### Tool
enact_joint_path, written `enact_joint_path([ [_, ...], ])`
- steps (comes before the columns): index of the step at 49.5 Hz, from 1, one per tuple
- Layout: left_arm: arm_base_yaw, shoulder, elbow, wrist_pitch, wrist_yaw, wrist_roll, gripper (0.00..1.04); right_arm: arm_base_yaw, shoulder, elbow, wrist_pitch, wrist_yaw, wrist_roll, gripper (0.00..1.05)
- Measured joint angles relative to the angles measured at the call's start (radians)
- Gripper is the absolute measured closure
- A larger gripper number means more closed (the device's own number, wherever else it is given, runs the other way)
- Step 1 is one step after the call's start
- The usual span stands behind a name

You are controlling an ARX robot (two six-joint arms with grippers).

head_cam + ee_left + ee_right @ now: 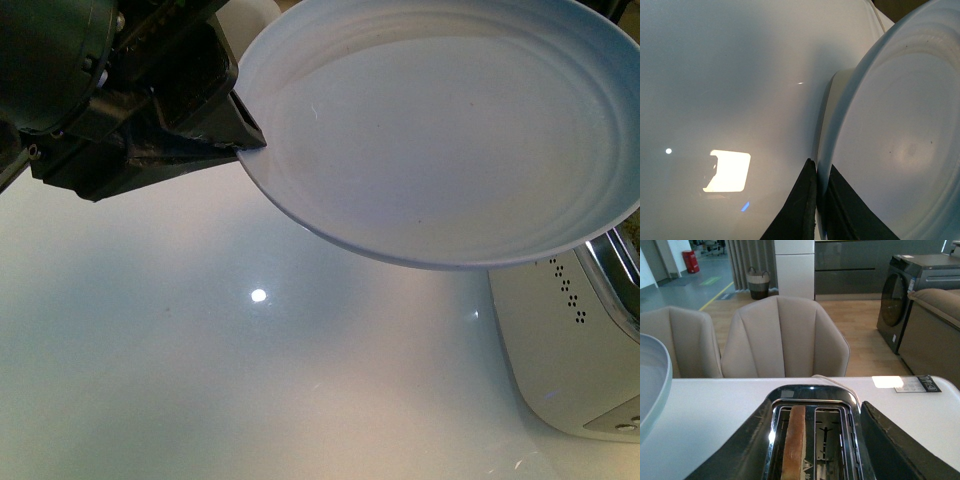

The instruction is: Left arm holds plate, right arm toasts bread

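Observation:
The pale bluish-white plate point(450, 130) hangs tilted in the air above the table, empty. My left gripper point(245, 130) is shut on its rim; in the left wrist view its black fingers point(802, 210) pinch the plate's edge point(890, 150). The bread point(794, 442) stands upright in one slot of the toaster point(812, 400), its crust edge showing; the neighbouring slot holds nothing. My right gripper point(812, 450) hovers over the toaster, open, its fingers point(890, 440) spread to either side of the slots and touching nothing. The plate's rim point(652, 385) shows at that view's edge.
The white toaster body point(570, 350) stands under the plate's right side on the glossy white table point(250, 380). Beyond the table are two beige chairs point(785, 335), a sofa arm and a dark washing machine point(910, 290). A card point(917, 383) lies on the table.

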Motion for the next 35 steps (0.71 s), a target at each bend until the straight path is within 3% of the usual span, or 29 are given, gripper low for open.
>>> enact_joint_path([
  [14, 0.0, 0.0, 0.0, 0.0, 0.0, 0.0, 1.02, 0.0, -0.15, -0.058, -0.097, 0.0, -0.002, 1.03],
  [23, 0.0, 0.0, 0.0, 0.0, -0.001, 0.0, 1.02, 0.0, -0.215, -0.098, -0.109, 0.002, -0.002, 1.03],
  [35, 0.0, 0.0, 0.0, 0.0, 0.0, 0.0, 1.02, 0.0, -0.351, -0.098, -0.233, -0.002, -0.003, 1.03],
])
